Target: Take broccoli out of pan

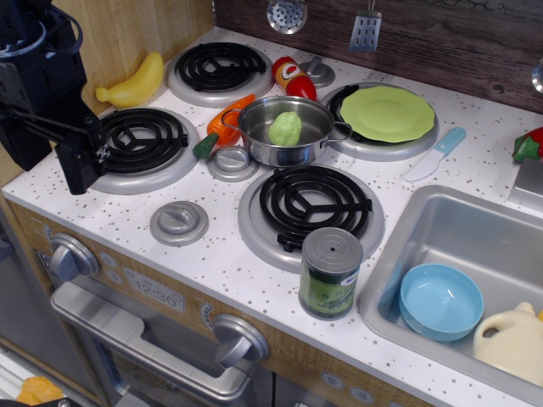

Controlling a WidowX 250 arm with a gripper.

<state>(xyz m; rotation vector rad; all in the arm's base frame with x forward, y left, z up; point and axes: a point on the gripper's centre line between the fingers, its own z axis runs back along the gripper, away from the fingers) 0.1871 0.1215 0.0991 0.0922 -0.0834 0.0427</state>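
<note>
While broccoli in pan, tool low over L burner.

**Toy stovetop: non-task items noted**

A banana lies by the back-left burner. A carrot and a ketchup bottle lie between the burners. A lime-green plate sits on the back-right burner, with a light-blue knife beside it. A green-labelled can stands upright near the front-right burner. In the sink are a blue bowl and a cream jug, touching.
</note>
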